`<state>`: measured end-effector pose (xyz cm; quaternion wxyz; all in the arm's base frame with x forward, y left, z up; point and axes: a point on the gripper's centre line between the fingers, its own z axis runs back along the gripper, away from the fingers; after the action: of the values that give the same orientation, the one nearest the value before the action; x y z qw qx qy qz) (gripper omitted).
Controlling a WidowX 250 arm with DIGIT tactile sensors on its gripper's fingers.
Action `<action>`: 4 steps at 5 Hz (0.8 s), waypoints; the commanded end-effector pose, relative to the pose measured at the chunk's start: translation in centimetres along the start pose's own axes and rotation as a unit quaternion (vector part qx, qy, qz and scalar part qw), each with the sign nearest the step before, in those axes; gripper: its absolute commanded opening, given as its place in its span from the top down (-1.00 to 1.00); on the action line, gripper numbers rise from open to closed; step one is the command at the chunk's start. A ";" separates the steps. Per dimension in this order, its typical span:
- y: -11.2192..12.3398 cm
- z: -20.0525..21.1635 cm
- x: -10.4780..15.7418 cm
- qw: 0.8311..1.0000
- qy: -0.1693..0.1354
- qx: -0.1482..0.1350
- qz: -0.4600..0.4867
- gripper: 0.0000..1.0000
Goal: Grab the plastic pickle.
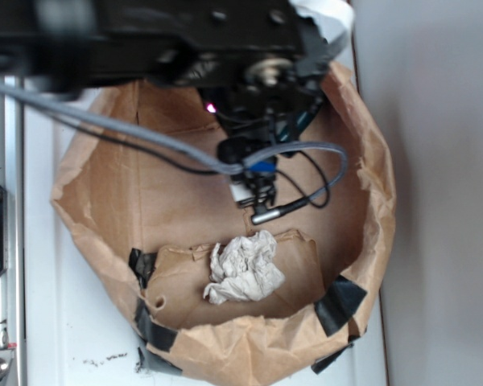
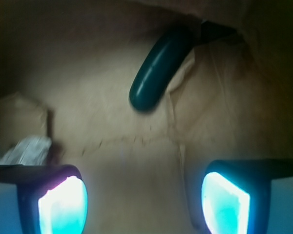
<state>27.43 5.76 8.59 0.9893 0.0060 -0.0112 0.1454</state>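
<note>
The plastic pickle (image 2: 158,66) is a glossy dark green sausage lying slanted on brown paper in the upper middle of the wrist view, its upper end near a black tape patch. My gripper (image 2: 144,202) is open, its two glowing cyan pads wide apart at the bottom of that view, with only bare paper between them. The pickle lies well ahead of the pads, untouched. In the exterior view my gripper (image 1: 260,197) hangs inside the paper bag (image 1: 105,185), and the arm hides part of the pickle there.
A crumpled whitish paper wad (image 1: 243,268) lies on the bag floor in front of the gripper; it also shows at the left edge as the paper wad (image 2: 24,148). Black tape patches (image 1: 338,304) hold the bag's rim. The bag walls rise all round.
</note>
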 end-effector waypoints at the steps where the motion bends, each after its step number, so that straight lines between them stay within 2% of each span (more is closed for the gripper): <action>1: 2.0 -0.1 2.9 0.996 -0.028 0.009 0.087 -1.00; 2: 2.8 0.1 3.4 0.985 -0.037 0.034 0.167 -1.00; 4: 2.8 0.1 3.4 0.985 -0.037 0.034 0.167 -1.00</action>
<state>29.62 8.12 7.31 0.9540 0.0424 -0.0175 0.2961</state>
